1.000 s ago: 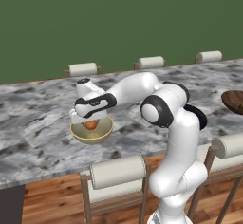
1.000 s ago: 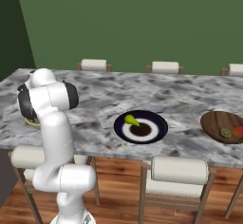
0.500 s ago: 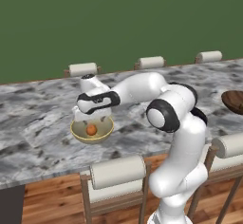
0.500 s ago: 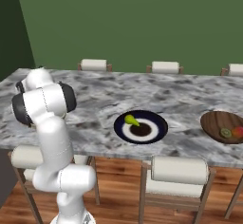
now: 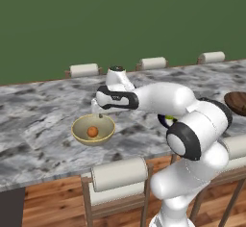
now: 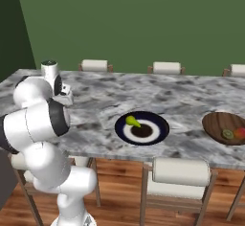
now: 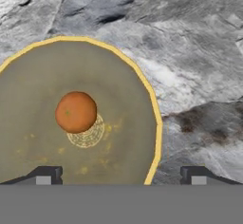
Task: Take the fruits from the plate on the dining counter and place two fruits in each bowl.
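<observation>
A round orange fruit [image 5: 92, 132] [image 7: 76, 112] lies in the pale tan bowl [image 5: 106, 124] [image 7: 28, 76] on the dining counter [image 5: 38, 125]. My gripper [image 5: 99, 112] [image 7: 121, 178] hangs just above the bowl's far rim, open, with nothing between its fingertips [image 7: 45, 176]. Further right, the dark-rimmed plate [image 6: 162, 130] carries a yellow-green elongated fruit [image 6: 132, 121]. The dark brown bowl [image 6: 213, 122] [image 5: 238, 101] at the right holds an olive-green fruit [image 6: 228, 134] and an orange-red one [image 6: 239, 132]. In the left base view my arm hides most of the plate.
Stools with white cylindrical backrests stand along the near side [image 5: 119, 173] [image 6: 179, 171] and the far side [image 5: 84, 70] [image 6: 166, 67] of the counter. A dark green wall rises behind. Bare marbled stone [image 7: 199, 52] lies around the tan bowl.
The jaws have gone from nearly shut to wide open, and the orange fruit has dropped into the tan bowl. The hand has lifted a little above the bowl.
</observation>
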